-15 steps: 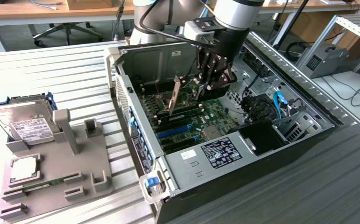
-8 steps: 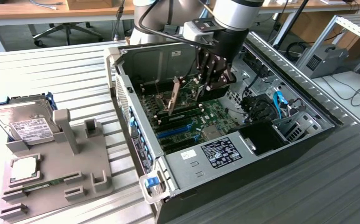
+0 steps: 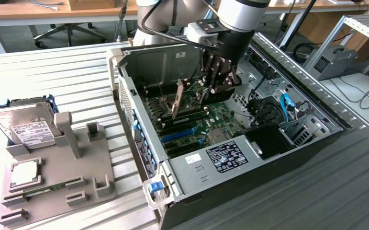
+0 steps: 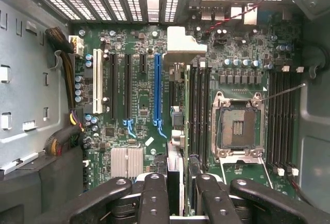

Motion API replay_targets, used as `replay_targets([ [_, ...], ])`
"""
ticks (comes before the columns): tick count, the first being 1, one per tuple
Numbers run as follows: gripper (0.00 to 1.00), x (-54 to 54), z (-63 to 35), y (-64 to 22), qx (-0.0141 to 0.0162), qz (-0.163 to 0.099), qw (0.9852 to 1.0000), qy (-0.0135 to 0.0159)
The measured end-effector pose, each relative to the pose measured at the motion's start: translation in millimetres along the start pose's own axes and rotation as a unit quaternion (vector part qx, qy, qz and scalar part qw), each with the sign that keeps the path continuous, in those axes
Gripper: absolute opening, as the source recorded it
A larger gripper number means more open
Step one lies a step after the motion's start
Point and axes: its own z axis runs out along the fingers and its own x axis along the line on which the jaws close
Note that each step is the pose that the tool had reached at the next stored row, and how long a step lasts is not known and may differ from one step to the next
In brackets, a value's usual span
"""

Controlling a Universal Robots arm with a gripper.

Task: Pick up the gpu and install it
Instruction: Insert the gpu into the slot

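Your gripper (image 3: 219,86) has its fingers clamped on the gpu (image 3: 185,103): a thin green board (silver bracket at one end), held edge-down inside the computer case (image 3: 286,153), above the motherboard (image 4: 139,100).

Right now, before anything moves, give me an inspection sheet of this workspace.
Surface: ribbed metal table, carrying the open computer case.
Job's things: gpu held upright inside the case, above the motherboard; long blue slot empty.
Clutter: hard drive in a blue frame and a memory stick, both on the grey holder.
Grippers: claw shut on the gpu, down inside the case.
Cables: black cable looping by the arm; wire bundle along the case wall.
Surroundings: office chair and desks behind.
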Motion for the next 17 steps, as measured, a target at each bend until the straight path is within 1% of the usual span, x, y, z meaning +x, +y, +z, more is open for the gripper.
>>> replay_targets([
  [17, 0.26, 2.3, 1.3, 4.5, 0.0000, 0.000, 1.0000, 0.0000],
])
